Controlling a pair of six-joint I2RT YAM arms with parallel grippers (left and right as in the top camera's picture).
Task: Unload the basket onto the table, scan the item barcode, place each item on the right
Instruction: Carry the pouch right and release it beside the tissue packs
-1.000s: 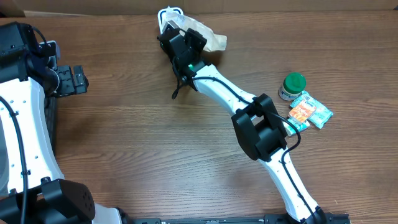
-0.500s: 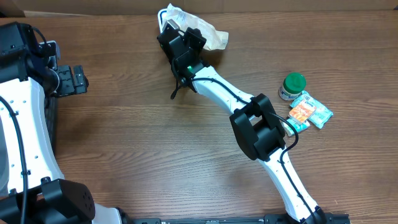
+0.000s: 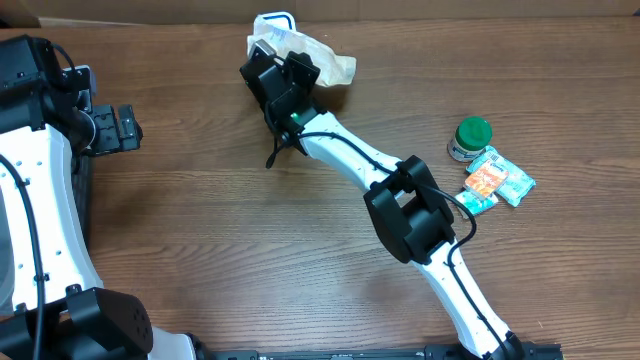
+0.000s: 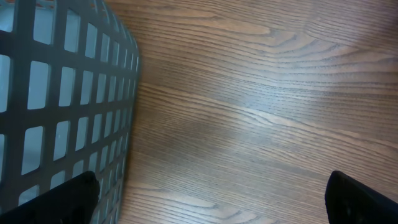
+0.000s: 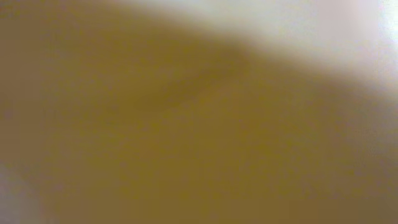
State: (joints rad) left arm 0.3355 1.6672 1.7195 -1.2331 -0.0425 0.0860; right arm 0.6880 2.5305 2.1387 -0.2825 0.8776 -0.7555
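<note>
Judging by the overhead view, the right gripper (image 3: 266, 52) has its jaws together on the pale crinkled packet (image 3: 328, 62), which is held up over the far edge of the table (image 3: 200, 230), well to the left of the green-lidded jar (image 3: 470, 136) and farther back than it. The right wrist view is only a tan and white blur, so something sits right against that lens and no barcode can be read there. The left gripper (image 4: 214, 202), far to the left of the jar, hangs with its jaws wide apart over bare wood beside a grey mesh basket (image 4: 56, 93), holding nothing. The white scanner shows in the overhead view, partly hidden by the packet. The risk lies in the grip: thin, slack film pinched at one spot could slip or tear while held up, or the packet could fold over its own barcode and hide it. A wide swing towards the jar might also knock it or the orange and teal sachets (image 3: 497, 180) just beside it.
</note>
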